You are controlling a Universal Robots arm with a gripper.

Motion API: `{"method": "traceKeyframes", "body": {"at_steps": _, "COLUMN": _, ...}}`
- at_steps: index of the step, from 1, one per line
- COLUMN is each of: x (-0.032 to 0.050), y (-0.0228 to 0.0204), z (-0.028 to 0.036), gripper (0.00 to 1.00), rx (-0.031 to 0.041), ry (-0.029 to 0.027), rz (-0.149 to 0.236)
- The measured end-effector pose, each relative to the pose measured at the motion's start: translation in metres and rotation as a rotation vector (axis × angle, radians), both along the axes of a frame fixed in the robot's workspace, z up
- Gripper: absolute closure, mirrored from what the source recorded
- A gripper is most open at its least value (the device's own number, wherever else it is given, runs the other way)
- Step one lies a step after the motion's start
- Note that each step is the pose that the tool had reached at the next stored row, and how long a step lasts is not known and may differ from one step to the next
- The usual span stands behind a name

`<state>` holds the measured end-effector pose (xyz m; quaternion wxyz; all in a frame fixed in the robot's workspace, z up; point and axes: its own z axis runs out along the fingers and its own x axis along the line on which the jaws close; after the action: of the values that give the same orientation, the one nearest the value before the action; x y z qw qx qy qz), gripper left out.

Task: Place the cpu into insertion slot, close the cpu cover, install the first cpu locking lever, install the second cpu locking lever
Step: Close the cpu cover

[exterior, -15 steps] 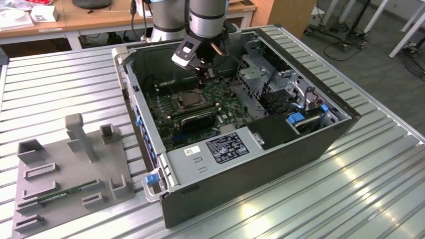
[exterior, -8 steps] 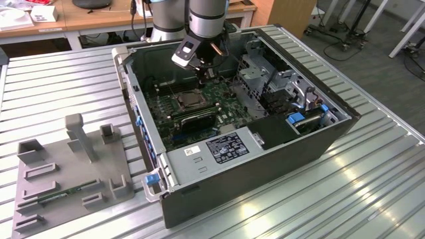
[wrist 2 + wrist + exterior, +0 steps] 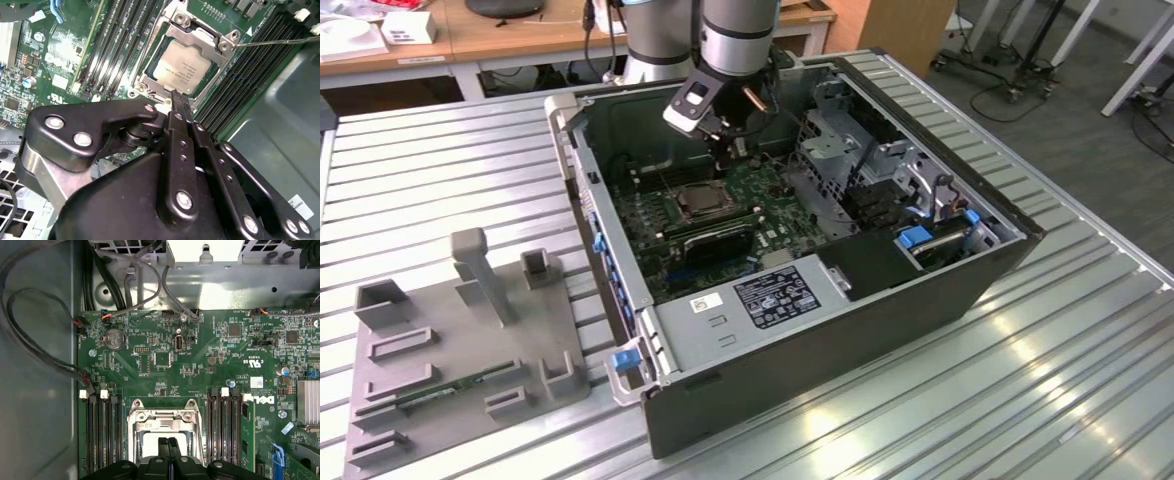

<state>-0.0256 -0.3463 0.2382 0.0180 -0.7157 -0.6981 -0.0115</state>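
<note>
The cpu (image 3: 182, 72) lies flat in the insertion slot (image 3: 150, 75) on the green motherboard (image 3: 200, 370), its silvery-tan top showing. The cpu cover (image 3: 200, 36) lies down over it, framing the chip in its window. A thin metal locking lever (image 3: 272, 42) sticks out sideways from one corner of the socket. My gripper (image 3: 177, 96) is shut with nothing between its black fingers, and its tip hangs at the socket's edge; I cannot tell whether it touches. In the first wrist view the gripper (image 3: 168, 441) stands over the insertion slot (image 3: 165, 422). In the exterior view the gripper (image 3: 731, 150) is just above the socket (image 3: 700, 203).
The motherboard sits inside an open computer case (image 3: 854, 330) on a slatted metal table (image 3: 454, 180). Memory slots (image 3: 102, 435) flank the socket. A silver heatsink block (image 3: 718, 240), drive cage (image 3: 834, 140) and loose cables (image 3: 45, 355) stand close by. A grey fixture (image 3: 454, 340) rests at the exterior view's left.
</note>
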Motion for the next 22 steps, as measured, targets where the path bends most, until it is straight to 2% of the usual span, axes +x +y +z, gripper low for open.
{"method": "traceKeyframes", "body": {"at_steps": 6, "x": 0.0, "y": 0.0, "z": -0.0001, "gripper": 0.89, "rx": -0.0001, "ry": 0.0004, "rz": 0.002}}
{"method": "traceKeyframes", "body": {"at_steps": 8, "x": -0.0001, "y": 0.0, "z": -0.0002, "gripper": 0.89, "rx": 0.0, "ry": 0.0004, "rz": 0.02}}
{"method": "traceKeyframes", "body": {"at_steps": 22, "x": -0.0003, "y": 0.0, "z": -0.0008, "gripper": 0.89, "rx": -0.0001, "ry": 0.0004, "rz": 0.258}}
